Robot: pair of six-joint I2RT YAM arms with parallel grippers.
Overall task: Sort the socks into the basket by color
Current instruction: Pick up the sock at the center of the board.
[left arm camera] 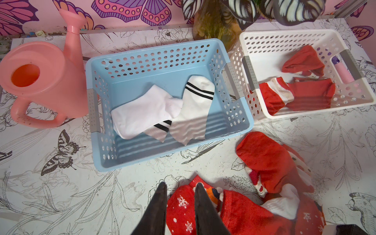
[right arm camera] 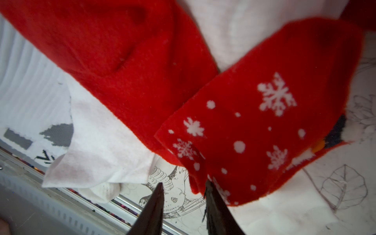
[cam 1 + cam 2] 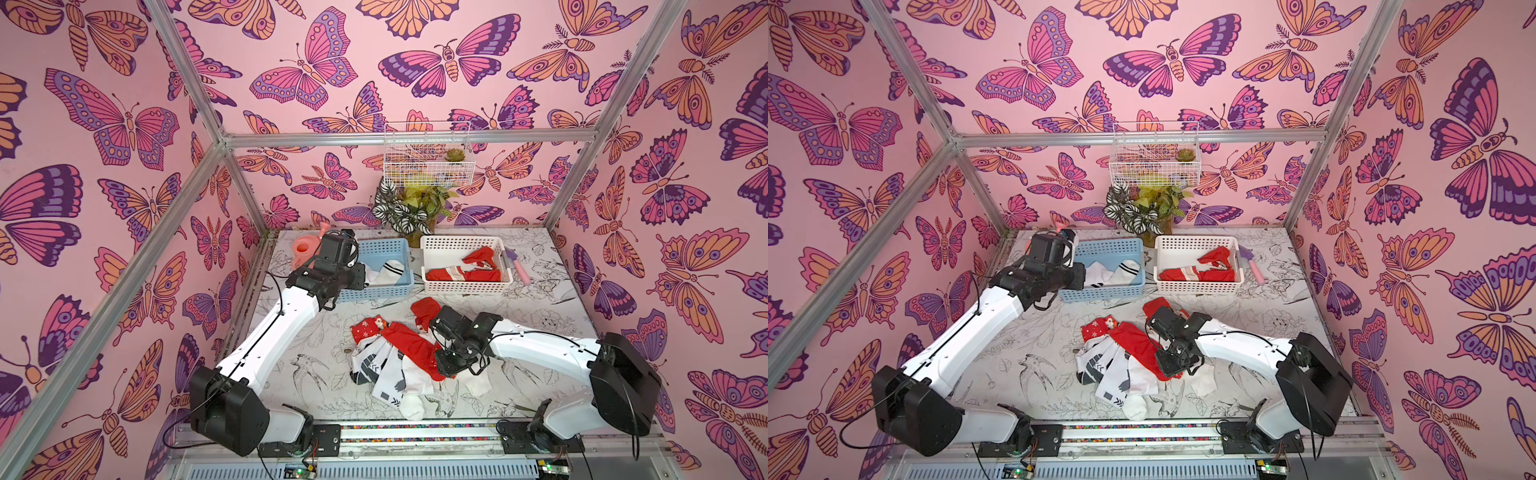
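While the left gripper (image 1: 180,184) hangs high by the left end of the blue basket (image 3: 390,291), its jaws stand a little apart with nothing between them. Two white socks (image 1: 146,109) with black stripes lie crossed on that basket's floor. Just beside it on the right, the white basket (image 3: 465,286) holds red socks (image 1: 311,93), crumpled along its near wall and toward its far right corner.

In front of the baskets, mid-table (image 3: 299,374), lies a loose pile (image 3: 395,365). White socks with grey and black blocks fan out toward the front edge. A plain red sock (image 3: 409,345) lies across them, and a snowflake sock (image 3: 365,328) rests at the pile's far left. Another red one (image 3: 426,309) lies between the pile and the white basket.

The right gripper (image 2: 184,184) is low over the pile's right side. Its jaws are parted, and the table's bird print shows through the gap. The edge of a second snowflake sock (image 2: 264,132) lies against one finger (image 2: 215,203); whether it is caught there cannot be told.

A pink can (image 1: 40,81) stands left of the blue basket, and a plant (image 3: 409,208) stands behind the baskets at the back wall.
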